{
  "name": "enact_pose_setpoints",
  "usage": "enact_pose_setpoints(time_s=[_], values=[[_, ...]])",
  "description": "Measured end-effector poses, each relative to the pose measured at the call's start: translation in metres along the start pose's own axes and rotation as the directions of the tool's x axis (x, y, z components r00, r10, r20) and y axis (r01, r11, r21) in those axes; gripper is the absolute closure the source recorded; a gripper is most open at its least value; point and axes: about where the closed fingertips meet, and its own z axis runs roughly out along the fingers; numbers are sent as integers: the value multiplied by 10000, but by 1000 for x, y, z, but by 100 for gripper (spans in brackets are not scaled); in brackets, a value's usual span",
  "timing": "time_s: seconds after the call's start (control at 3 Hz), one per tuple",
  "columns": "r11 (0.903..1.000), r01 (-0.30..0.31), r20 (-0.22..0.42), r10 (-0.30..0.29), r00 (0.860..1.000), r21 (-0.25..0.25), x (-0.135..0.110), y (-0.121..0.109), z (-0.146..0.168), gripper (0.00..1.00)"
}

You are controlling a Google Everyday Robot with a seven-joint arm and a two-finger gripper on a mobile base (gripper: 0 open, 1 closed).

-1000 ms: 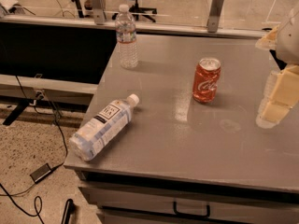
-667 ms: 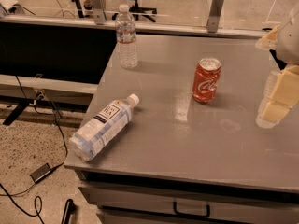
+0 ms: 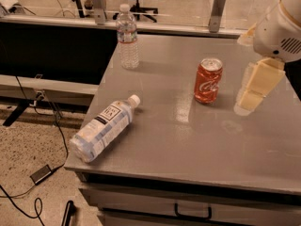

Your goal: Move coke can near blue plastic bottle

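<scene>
The coke can stands upright in the middle of the grey table, red-orange with a silver top. The blue plastic bottle lies on its side near the table's front left corner, white cap pointing toward the can, pale label up. My gripper hangs at the right side, a little right of the can and apart from it, cream-coloured, with the white arm housing above it. It holds nothing that I can see.
A slim clear bottle with a red-and-white label stands upright at the back left of the table. A drawer handle shows below the front edge. Cables and a small device lie on the floor at left.
</scene>
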Motion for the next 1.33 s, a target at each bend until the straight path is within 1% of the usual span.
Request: enact_pose_setpoints(time_s=[0.33, 0.67, 1.0, 1.33], values=[[9996, -270, 531, 267, 9982, 64, -14, -29, 23, 0], [9982, -604, 1052, 599, 9926, 9, -25, -56, 46, 0], [9967, -797, 1401, 811, 9868, -160, -36, -71, 68, 0], [9944, -1016, 1472, 1049, 9835, -298, -39, -82, 88, 20]])
